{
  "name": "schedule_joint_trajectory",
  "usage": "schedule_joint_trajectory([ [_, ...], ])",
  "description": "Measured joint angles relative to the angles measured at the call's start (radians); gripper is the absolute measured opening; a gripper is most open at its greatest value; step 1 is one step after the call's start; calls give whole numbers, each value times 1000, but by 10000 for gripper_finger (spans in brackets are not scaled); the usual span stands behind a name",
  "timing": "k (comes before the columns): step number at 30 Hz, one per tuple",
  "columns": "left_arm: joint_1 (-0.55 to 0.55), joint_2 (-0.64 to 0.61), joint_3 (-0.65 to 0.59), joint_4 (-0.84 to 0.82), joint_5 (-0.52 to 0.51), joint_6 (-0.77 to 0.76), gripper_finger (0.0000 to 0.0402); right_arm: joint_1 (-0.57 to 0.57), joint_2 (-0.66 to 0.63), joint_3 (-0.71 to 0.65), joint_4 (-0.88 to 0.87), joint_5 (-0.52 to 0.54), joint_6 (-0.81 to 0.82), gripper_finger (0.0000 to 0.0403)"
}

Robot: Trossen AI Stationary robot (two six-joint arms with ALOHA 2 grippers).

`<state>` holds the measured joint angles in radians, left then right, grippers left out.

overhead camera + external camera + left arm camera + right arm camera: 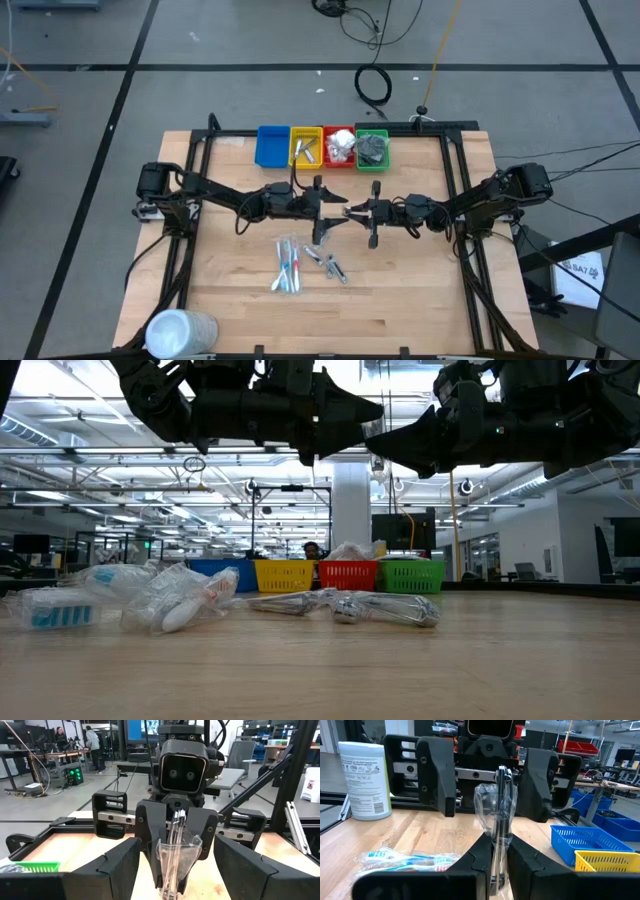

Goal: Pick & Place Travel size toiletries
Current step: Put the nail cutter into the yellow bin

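Clear-wrapped stick pinched between the right jaws.

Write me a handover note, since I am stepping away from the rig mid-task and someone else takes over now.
Right gripper: shut on a clear-wrapped slim item, held above mid-table facing the left arm.
Left gripper: open, its fingers standing either side of that same item.
Done: yellow bin, red bin and green bin each hold items; blue bin looks empty.
Left: clear-wrapped blue and red sticks and short silver tubes lie on the wooden table.
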<state>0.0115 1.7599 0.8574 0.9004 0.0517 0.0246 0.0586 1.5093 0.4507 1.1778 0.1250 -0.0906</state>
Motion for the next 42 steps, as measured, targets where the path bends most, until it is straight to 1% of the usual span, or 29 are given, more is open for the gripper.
schedule_joint_trajectory([
  [8,0,0,0,0,-2,0,250,0,0,0,0,0,0,28],
  [12,0,6,1,28,-30,0,250,0,0,0,0,0,0,28],
  [23,0,8,1,27,-27,2,245,0,0,0,0,0,0,28],
  [26,1,8,1,23,-27,8,217,0,0,0,0,0,0,28],
  [33,5,8,1,25,-27,20,99,0,0,0,0,1,0,28],
  [39,10,8,1,25,-12,23,19,0,0,0,0,4,2,28],
  [40,10,8,1,25,-4,27,12,0,0,0,0,4,2,28],
  [42,10,8,1,25,6,32,9,0,0,0,0,3,2,27],
])
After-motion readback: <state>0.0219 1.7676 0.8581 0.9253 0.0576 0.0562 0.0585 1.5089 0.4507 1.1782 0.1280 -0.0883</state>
